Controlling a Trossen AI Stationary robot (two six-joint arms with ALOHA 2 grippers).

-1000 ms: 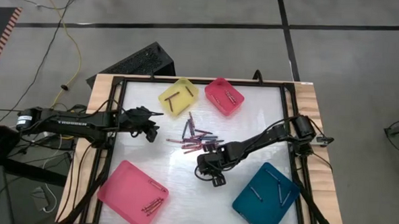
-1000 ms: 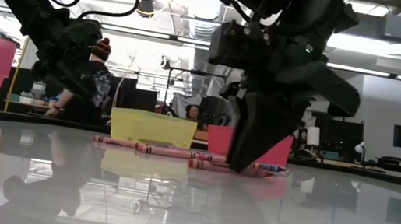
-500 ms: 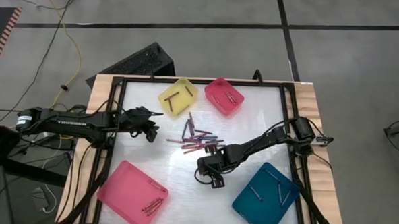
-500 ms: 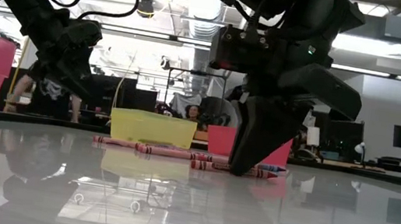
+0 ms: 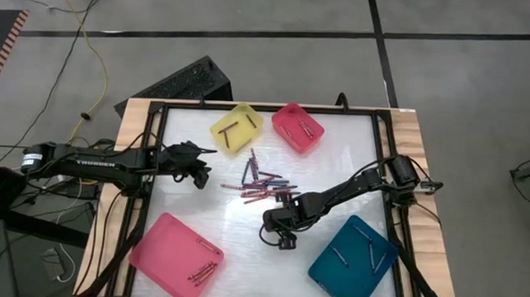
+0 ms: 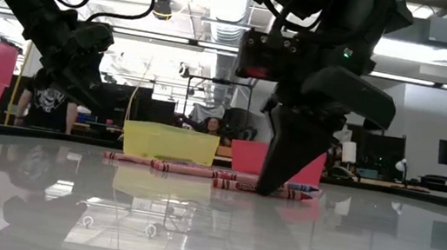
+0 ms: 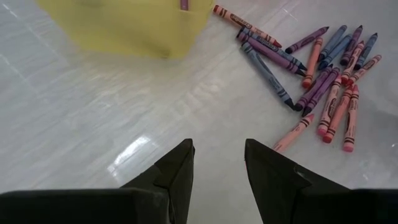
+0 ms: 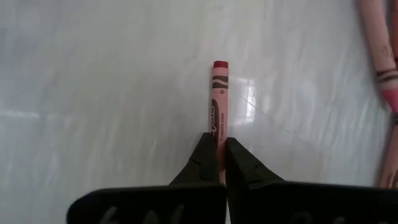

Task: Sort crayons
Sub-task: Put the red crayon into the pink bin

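Observation:
Several crayons (image 5: 259, 180) lie loose in a heap at the table's middle, red, pink, purple and bluish; the left wrist view shows the heap (image 7: 323, 81) too. My right gripper (image 5: 276, 222) stands just near of the heap, pointing steeply down, shut on one red crayon (image 8: 217, 99). In the low view its fingers (image 6: 272, 184) reach down to the tabletop. My left gripper (image 5: 201, 170) hovers open left of the heap, above bare table, its fingers (image 7: 217, 155) holding nothing. My right gripper pinches the red crayon (image 8: 217, 140) near its middle between its two fingertips. The fingers come from above, slanting, and stand on either side of the crayon. The rest of the crayon sticks out ahead of and behind the fingers and lies flat on the white tabletop.
A yellow tray (image 5: 237, 128) and a small pink tray (image 5: 297, 127) stand at the far edge, a large pink tray (image 5: 177, 257) at the near left, a teal tray (image 5: 353, 263) at the near right; each holds a few crayons. A black frame (image 5: 152, 206) rims the table.
My right gripper has sunk a little toward the table, rolled about its own line, and shut on the red crayon. The crayon stays on the table.

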